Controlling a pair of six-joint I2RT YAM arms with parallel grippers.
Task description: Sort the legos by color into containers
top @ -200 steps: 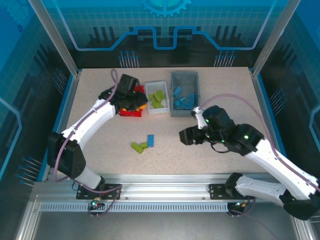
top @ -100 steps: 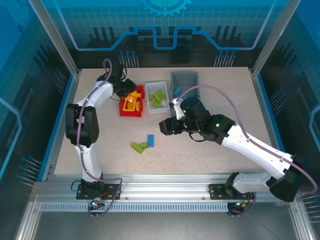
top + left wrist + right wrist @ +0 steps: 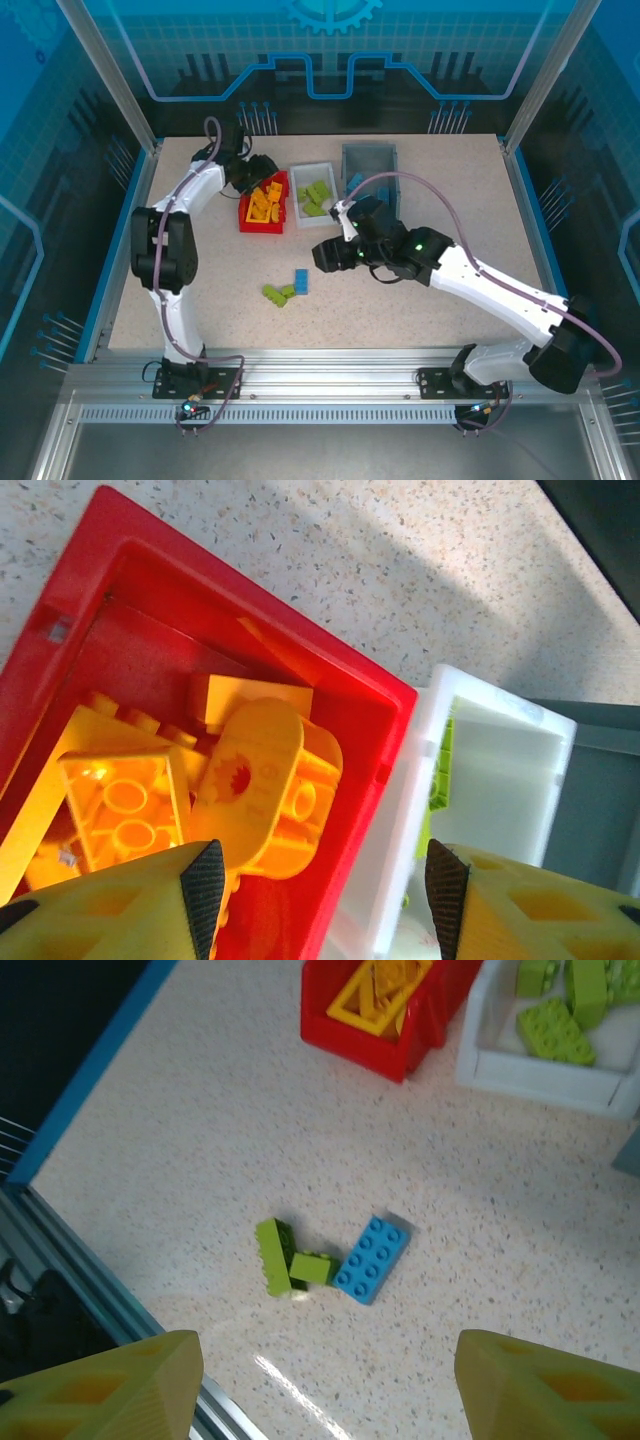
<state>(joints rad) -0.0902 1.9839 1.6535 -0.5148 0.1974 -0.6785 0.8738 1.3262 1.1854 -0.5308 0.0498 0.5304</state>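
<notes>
My left gripper (image 3: 260, 188) hangs open over the red bin (image 3: 262, 228), where several orange legos (image 3: 265, 204) lie. In the left wrist view an orange piece (image 3: 265, 780) rests in the red bin (image 3: 120, 570) just past the left gripper's (image 3: 315, 880) fingertip, touching neither pad. My right gripper (image 3: 323, 256) is open above the table, right of a loose blue brick (image 3: 300, 281) and two green bricks (image 3: 276, 293). From the right wrist, the blue brick (image 3: 371, 1258) and green bricks (image 3: 285, 1258) lie ahead of the right gripper (image 3: 320, 1390), which holds nothing.
The white bin (image 3: 314, 222) holds green legos (image 3: 316, 195) beside the red one. To the right of it, the grey bin (image 3: 370, 155) holds blue legos (image 3: 355, 182) and is partly hidden by my right arm. The table's near edge rail (image 3: 70, 1250) is close to the loose bricks.
My left gripper has opened over the red bin and the orange piece now lies inside. My right gripper has moved left, closer to the loose bricks.
</notes>
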